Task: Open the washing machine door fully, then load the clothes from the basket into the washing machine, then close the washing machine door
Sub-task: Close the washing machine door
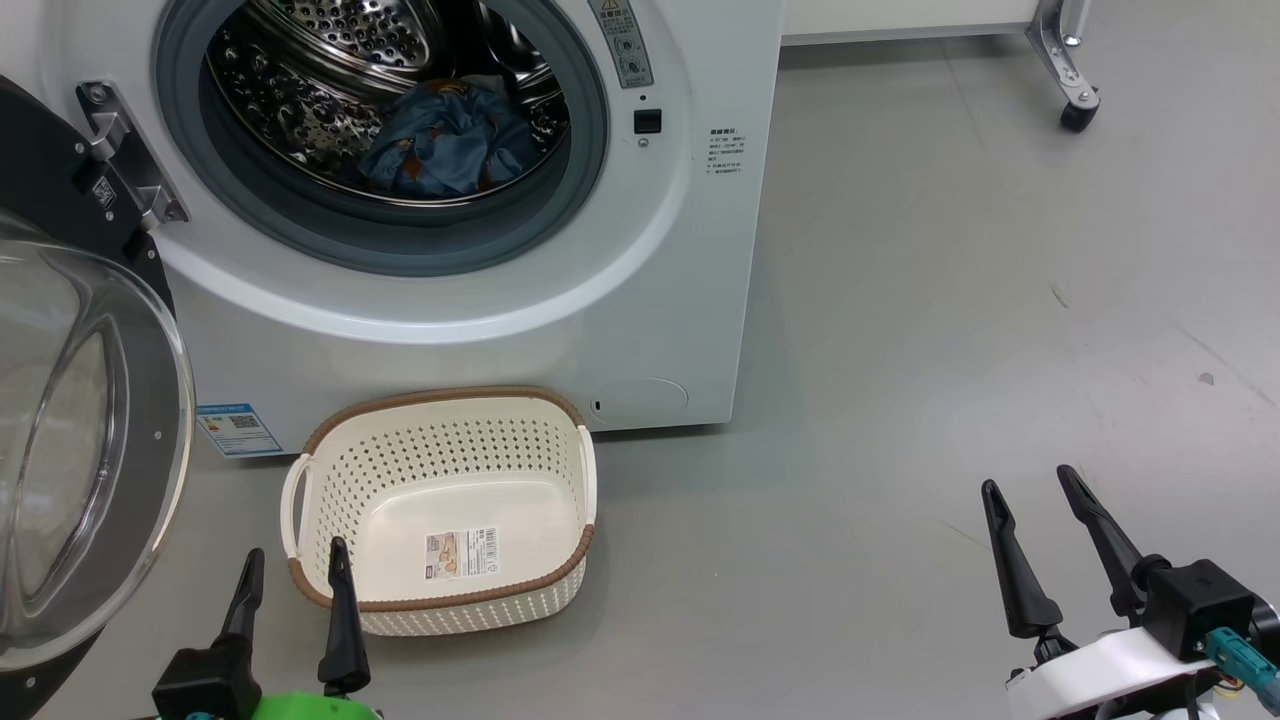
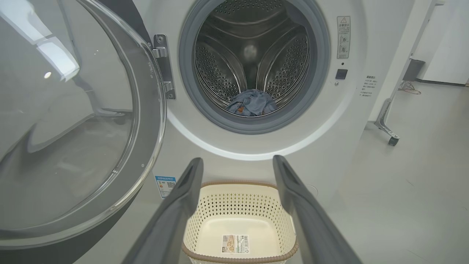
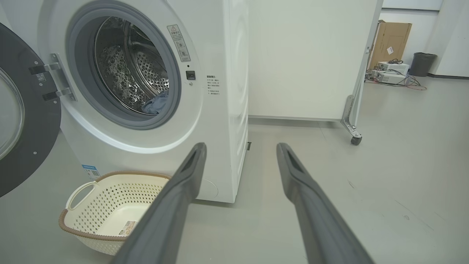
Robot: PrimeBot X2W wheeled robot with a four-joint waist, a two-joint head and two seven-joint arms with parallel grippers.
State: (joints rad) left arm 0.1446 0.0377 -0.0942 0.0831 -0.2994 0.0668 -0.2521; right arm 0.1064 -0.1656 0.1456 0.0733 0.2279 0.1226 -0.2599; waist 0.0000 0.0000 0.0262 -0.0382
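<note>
Grey floor [image 1: 900, 400] under the washing machine [image 1: 680, 300], the basket [image 1: 450, 440] just before it

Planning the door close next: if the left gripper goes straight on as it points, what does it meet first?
The left gripper likely meets the washing machine front just under the drum opening, passing above the basket; depth is unclear.

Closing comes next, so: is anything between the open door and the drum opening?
Nothing visible. The clothes lie inside the washing machine, behind its gasket; the washing machine door hangs open at left. The basket stands lower, on the floor.
</note>
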